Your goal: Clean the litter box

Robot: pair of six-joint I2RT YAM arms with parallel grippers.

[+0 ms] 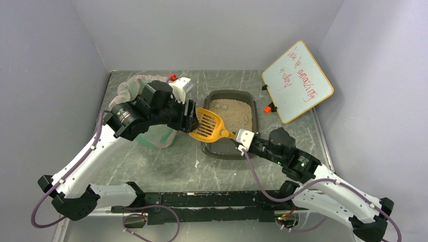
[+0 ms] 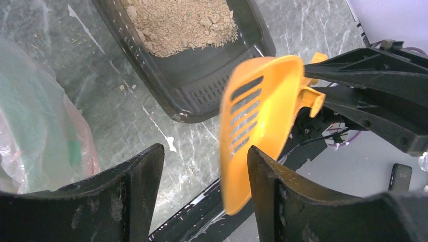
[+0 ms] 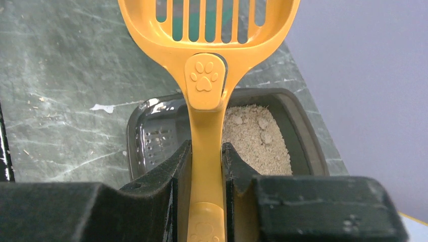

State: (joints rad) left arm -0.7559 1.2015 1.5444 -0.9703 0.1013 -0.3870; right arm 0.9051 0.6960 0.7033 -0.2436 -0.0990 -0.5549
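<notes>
Litter box [image 1: 222, 149] sits mid-frame on counter [image 1: 166, 169]. R wrist cam shows R tool [image 3: 206, 156] clamped on orange scoop [image 3: 204, 85] handle. L wrist cam: L tool [image 2: 204, 156] open, scoop rim beside one finger. Both arms reach inward, scoop over box's left edge.

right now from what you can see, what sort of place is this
Probably a robot test cell in a lab, not a home: bare grey walls box in the marbled tabletop, and a handwritten whiteboard leans beside the litter box.
</notes>
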